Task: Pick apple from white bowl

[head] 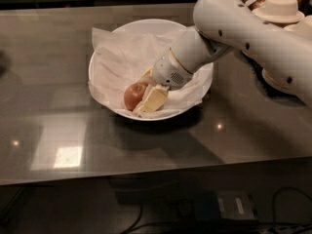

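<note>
The apple (133, 96), small and reddish-brown, lies at the front of the white bowl (103, 97) on crinkled white paper (122, 57). The bowl stands mid-table. My gripper (145, 88) reaches down into the bowl from the right. Its fingers are apart: the near cream finger (154, 100) lies against the apple's right front side, and the far finger (146, 74) sits just behind the apple. The apple rests on the paper between them, and its right side is hidden by the near finger.
Stacked beige paper bowls (280, 9) stand at the back right behind my arm (243, 28), with more (302, 30) at the right edge. The glossy grey table (58, 130) ends at a front edge (146, 177), with cables on the floor below.
</note>
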Controlling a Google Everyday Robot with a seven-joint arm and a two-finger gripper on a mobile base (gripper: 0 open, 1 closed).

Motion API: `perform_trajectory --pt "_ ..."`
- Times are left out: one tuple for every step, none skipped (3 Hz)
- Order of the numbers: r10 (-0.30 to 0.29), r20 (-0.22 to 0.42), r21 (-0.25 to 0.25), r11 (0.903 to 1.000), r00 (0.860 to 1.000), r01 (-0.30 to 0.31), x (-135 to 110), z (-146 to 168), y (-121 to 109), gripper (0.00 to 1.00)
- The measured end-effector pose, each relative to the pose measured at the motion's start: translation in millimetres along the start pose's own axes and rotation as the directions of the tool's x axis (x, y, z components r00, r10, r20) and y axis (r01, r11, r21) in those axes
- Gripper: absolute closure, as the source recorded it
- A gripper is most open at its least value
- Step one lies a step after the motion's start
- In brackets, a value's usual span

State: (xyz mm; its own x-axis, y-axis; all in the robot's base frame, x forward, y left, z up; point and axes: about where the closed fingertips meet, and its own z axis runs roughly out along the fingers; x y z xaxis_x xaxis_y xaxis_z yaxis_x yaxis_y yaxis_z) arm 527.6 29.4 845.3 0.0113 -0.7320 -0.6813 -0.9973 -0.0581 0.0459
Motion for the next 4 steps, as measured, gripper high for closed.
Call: perform_trajectory --pt "0.001 0.000 -0.001 1.0000 1.000 -0.001 0.4 0.6 0.3 0.56" --pt "0.001 0.000 -0.002 1.0000 1.000 -0.001 0.2 0.6 0.3 0.79" --pt "0.000 0.001 -0.003 1.0000 1.000 0.000 -0.4 0.8 0.4 1.00" --pt "-0.024 0.064 -0.008 0.9997 0.998 0.025 -13.0 -5.0 0.0 1.00"
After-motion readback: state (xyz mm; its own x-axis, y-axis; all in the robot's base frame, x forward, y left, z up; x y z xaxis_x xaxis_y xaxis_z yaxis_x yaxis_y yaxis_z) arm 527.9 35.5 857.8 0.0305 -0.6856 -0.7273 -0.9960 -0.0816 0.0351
